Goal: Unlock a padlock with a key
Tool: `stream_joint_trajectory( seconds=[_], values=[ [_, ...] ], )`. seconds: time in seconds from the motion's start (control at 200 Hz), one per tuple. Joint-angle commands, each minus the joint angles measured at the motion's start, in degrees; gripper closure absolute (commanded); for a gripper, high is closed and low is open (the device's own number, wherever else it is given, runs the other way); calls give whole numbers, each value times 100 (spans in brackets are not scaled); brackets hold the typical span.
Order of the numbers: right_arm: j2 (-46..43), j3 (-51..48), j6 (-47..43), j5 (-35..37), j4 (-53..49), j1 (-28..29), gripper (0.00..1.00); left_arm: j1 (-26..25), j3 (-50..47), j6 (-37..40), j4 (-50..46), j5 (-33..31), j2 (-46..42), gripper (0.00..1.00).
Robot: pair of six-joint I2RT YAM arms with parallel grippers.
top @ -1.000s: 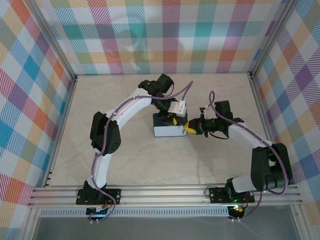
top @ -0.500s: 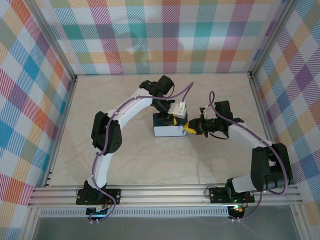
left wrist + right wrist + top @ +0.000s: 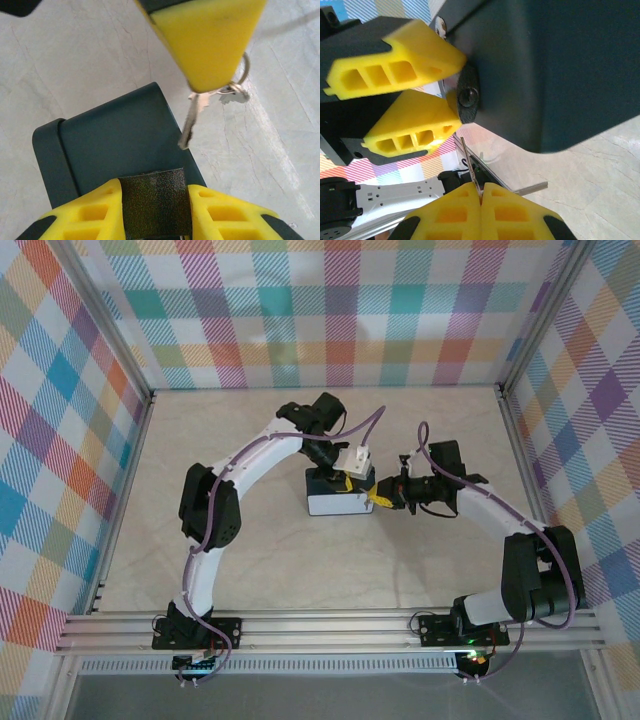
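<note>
My left gripper (image 3: 155, 189) is shut on the padlock (image 3: 155, 207), a dark speckled block squeezed between the yellow fingers just above the dark-blue box (image 3: 115, 145). In the right wrist view the padlock's (image 3: 468, 95) dark end with its keyhole faces my right gripper (image 3: 481, 192), beside the left fingers (image 3: 405, 65). The right gripper is shut on the key (image 3: 469, 165), whose thin blade points up toward the keyhole with a gap between them. In the left wrist view the key (image 3: 190, 122) hangs below the right finger (image 3: 210, 40). From above, both grippers (image 3: 352, 480) (image 3: 381, 497) meet at the box's (image 3: 335, 502) right end.
The box stands mid-table on the pale marble-look tabletop (image 3: 260, 570). Plaid walls (image 3: 330, 310) and metal frame rails (image 3: 330, 630) enclose the table. A key ring with a second key (image 3: 234, 92) dangles beside the held key.
The left gripper has shifted slightly toward the box. The right arm and the key have stayed where they were.
</note>
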Motion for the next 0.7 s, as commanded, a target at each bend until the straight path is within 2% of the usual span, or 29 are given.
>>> stream_joint_trajectory(
  seconds=[0.0, 0.115, 0.32, 0.525, 0.695],
  values=[
    [137, 410, -193, -156, -209, -43, 99, 84, -216, 177, -34, 383, -449, 77],
    [327, 656, -189, -205, -317, -36, 99, 151, -438, 166, 170, 637, -614, 78],
    [583, 945, -328, -402, -775, -41, 99, 221, -806, 104, 526, 715, -759, 79],
    [729, 1175, -942, -561, -1563, -41, 99, 291, -1136, -8, 910, 907, -938, 79],
    [782, 1232, -1006, -776, -1435, 16, 99, 309, -1211, -3, 995, 1034, -991, 79]
  ],
)
